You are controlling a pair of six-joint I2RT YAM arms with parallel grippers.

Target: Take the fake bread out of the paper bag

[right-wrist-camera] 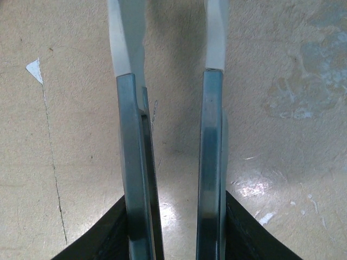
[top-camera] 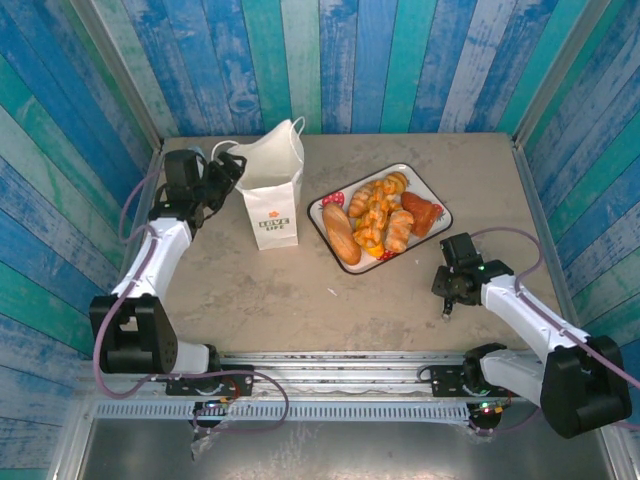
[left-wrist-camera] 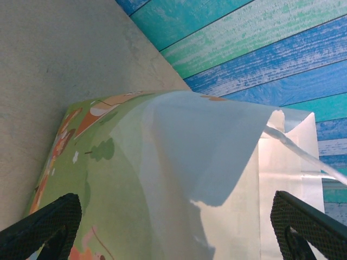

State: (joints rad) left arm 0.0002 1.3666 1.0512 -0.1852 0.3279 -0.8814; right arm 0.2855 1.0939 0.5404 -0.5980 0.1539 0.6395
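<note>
The white paper bag [top-camera: 272, 200] stands upright at the back left of the table, logo facing front. Hard against its left side, my left gripper [top-camera: 228, 172] is open. In the left wrist view the bag [left-wrist-camera: 190, 162] sits between the wide-apart black fingers of that gripper [left-wrist-camera: 173, 227], and neither finger presses it. The fake bread [top-camera: 375, 215], croissants, a tan loaf and a reddish roll, lies on the strawberry-print tray [top-camera: 318, 213]. My right gripper [top-camera: 446, 305] hangs low over bare table in front of the tray. Its fingers [right-wrist-camera: 171, 21] stand a narrow gap apart, with the metal arms of a pair of tongs between them.
Blue and green plank walls [top-camera: 330, 60] close in the table at the back and sides. A white cord handle [left-wrist-camera: 298, 151] hangs at the bag's mouth. The metal rail [top-camera: 330, 365] carrying the arm bases runs along the near edge.
</note>
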